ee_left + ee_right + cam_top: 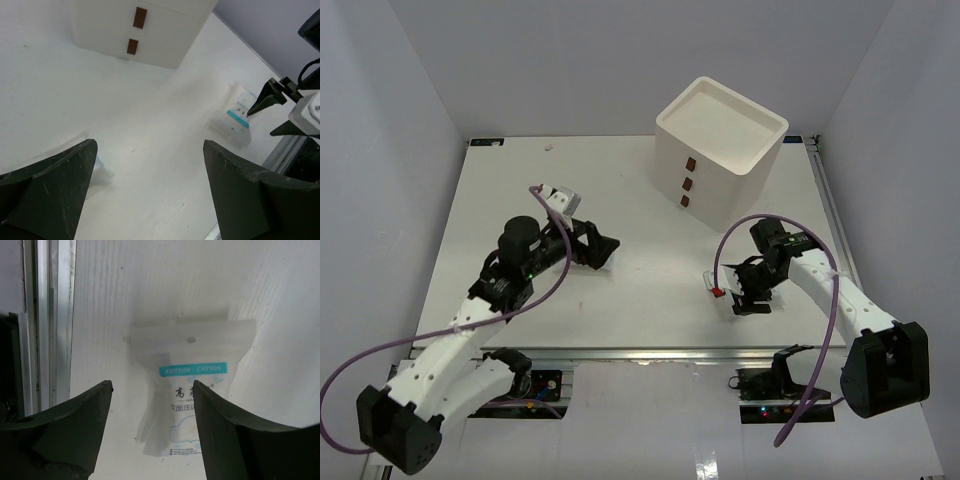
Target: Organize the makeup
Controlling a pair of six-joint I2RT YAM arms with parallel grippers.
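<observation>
A flat white packet [192, 390] with a teal "COTTON" band lies on the table in the right wrist view. My right gripper [152, 385] hovers open over it, and its right finger covers the packet's right edge. In the left wrist view the same packet [234, 122] lies at the right, with a right fingertip [260, 104] just above it. My left gripper [150, 145] is open over bare table. A second pale packet with a teal mark [99, 169] peeks out beside its left finger. From the top, the left gripper [610, 250] sits mid-table and the right gripper [740, 298] near the front right.
The big white three-drawer box [720, 140] with brown knobs stands at the back right, also seen ahead of the left gripper [165, 35]. The table's metal edge rail [50, 315] runs close beside the right gripper's left finger.
</observation>
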